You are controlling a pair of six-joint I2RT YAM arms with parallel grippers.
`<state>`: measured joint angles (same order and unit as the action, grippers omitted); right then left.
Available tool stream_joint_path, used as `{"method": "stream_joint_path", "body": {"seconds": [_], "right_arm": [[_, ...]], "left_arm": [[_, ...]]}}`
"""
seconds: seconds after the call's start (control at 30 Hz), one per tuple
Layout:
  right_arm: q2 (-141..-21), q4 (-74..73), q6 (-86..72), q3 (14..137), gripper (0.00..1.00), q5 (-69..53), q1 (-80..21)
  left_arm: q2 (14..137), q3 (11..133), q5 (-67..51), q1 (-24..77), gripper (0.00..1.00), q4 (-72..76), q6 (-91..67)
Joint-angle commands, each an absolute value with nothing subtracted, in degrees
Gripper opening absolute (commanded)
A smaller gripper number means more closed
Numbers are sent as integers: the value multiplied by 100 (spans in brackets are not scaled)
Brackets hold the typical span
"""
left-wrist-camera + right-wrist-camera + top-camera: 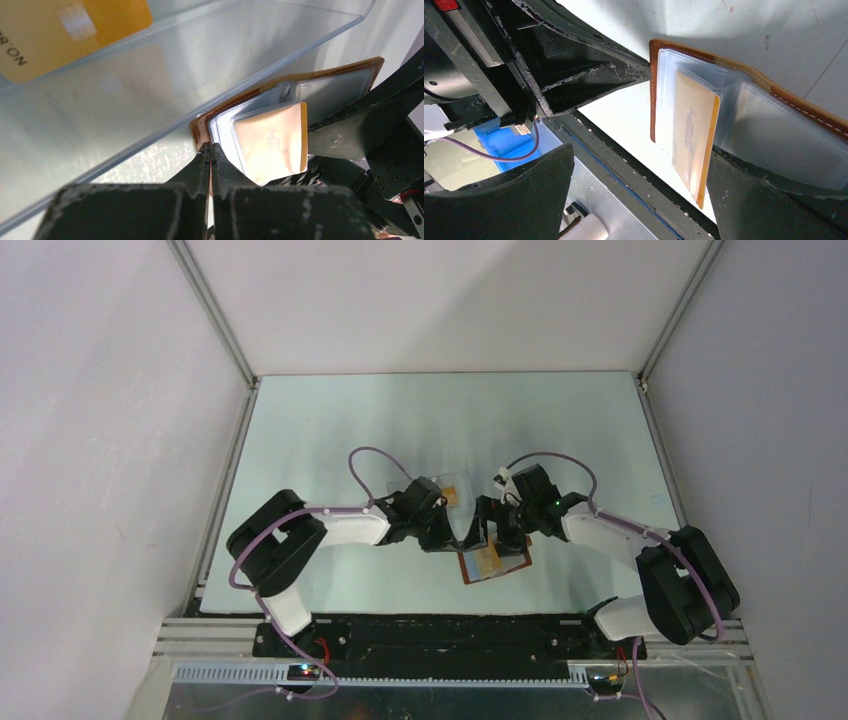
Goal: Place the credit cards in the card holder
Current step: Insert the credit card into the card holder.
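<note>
L gripper [210, 151]: jaws together, pinching the brown leather edge of the card holder [345, 82] at the holder's 9 o'clock corner in the L wrist view. The holder lies open on the table [330, 430], approx 6 o'clock from table centre, w/ both grippers crowded over it.

R gripper [639, 160]: jaws wide apart, nothing clamped. One finger [774, 200] sits against the holder's clear sleeves at 5 o'clock in the R wrist view. The other is off at 7 o'clock, apart from the holder.

One credit card [691, 135], orange-gold, sits in a clear inner sleeve w/ its orange edge showing along one side. Can't tell if it's fully in.

The clear box [150, 100] stands just beside the holder, at approx 11 o'clock from it in the top view. Touching or not, can't tell. A second card [55, 35] lies inside that box, chip side up, w/ "NO." printed on it.
</note>
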<state>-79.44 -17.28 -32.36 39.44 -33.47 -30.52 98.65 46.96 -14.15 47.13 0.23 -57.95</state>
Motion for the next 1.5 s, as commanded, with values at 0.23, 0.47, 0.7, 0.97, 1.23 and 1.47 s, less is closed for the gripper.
{"method": "stream_joint_path", "body": {"seconds": [0.23,0.47,0.7,0.97,1.23,1.47], "right_arm": [[-8355,-910,-3795,3926,99,-3905,-3009],[-8418,-573,-3974,3799,99,-4105,-3019],[-8441,-446,-4019,3797,99,-4265,-3042],[-8419,-550,-3927,3797,100,-4368,-3045],[-8214,-1023,-3643,3792,99,-4089,-3024],[-8242,-870,-3634,3791,99,-4247,-2990]], "left_arm": [[8982,4209,-1802,4706,35,627,-5900],[9557,4433,-2193,4901,35,982,-6019],[10020,4625,-2200,5001,21,984,-6095],[10185,4427,-1873,4995,2,881,-6311],[9636,4356,-1667,4960,4,738,-6219],[8679,3945,-1635,4838,33,1305,-6220]]}}
